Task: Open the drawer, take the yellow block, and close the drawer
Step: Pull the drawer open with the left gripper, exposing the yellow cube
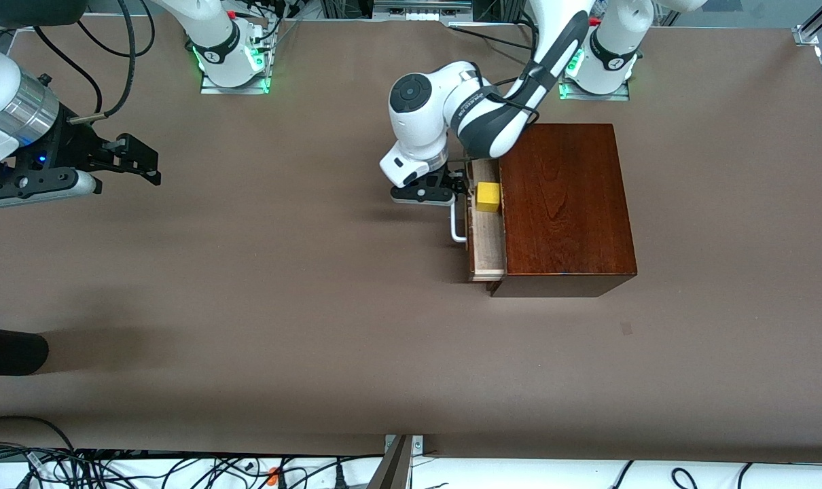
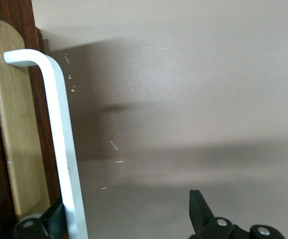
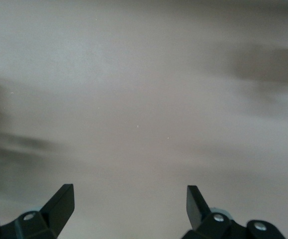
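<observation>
The dark reddish-brown wooden box (image 1: 564, 204) stands toward the left arm's end of the table. Its drawer (image 1: 487, 238) is pulled out a little, showing the pale interior. The yellow block (image 1: 488, 196) lies in the drawer, close to the box. My left gripper (image 1: 455, 187) is open at the white handle (image 1: 456, 224). In the left wrist view, the handle (image 2: 59, 134) runs past one finger of the left gripper (image 2: 126, 211), and the other finger is well clear. My right gripper (image 1: 154, 166) waits open and empty above the table at the right arm's end, with only bare table under it in the right wrist view (image 3: 129, 196).
A dark rounded object (image 1: 10, 350) reaches in at the table's edge toward the right arm's end. Cables (image 1: 112, 468) lie along the edge nearest the front camera. The brown table (image 1: 282, 272) spreads wide in front of the drawer.
</observation>
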You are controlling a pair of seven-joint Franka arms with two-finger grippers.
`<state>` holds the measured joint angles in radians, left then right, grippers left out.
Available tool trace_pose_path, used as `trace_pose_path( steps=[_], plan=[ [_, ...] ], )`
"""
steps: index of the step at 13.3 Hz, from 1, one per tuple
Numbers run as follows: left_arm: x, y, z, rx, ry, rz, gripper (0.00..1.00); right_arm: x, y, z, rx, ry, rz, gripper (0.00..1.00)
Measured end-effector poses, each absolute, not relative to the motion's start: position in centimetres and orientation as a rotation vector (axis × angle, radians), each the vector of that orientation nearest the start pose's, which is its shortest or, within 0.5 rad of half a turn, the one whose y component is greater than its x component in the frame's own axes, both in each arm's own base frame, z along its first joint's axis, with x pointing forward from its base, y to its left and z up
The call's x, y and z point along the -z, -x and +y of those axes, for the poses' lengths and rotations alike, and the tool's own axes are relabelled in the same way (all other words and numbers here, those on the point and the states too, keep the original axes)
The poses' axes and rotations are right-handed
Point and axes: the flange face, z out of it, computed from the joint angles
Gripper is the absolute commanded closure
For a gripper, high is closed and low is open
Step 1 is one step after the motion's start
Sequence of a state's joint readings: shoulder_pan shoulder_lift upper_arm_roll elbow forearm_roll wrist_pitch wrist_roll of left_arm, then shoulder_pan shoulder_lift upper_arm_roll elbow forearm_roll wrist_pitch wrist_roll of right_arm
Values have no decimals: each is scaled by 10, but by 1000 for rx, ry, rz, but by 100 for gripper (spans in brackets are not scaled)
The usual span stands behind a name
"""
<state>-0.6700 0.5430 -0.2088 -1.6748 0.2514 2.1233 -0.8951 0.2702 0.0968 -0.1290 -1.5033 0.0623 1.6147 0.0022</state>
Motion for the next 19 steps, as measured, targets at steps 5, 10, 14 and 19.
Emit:
trace_pose_path(
  steps=[5, 10, 14, 19],
  plan=[
    [-285, -447, -507, 44, 3018, 118, 0, -606, -581, 93, 18, 3083, -212, 0],
    [-289, -446, -518, 57, 3030, 132, 0, -606, -581, 93, 18, 3083, -212, 0],
    [-305, -445, -515, -6, 2960, 209, 0, -606, -581, 92, 18, 3084, -210, 0],
    [-432, -456, -500, 6, 2912, 150, 0, -606, -582, 84, 20, 3090, -189, 0]
  ],
)
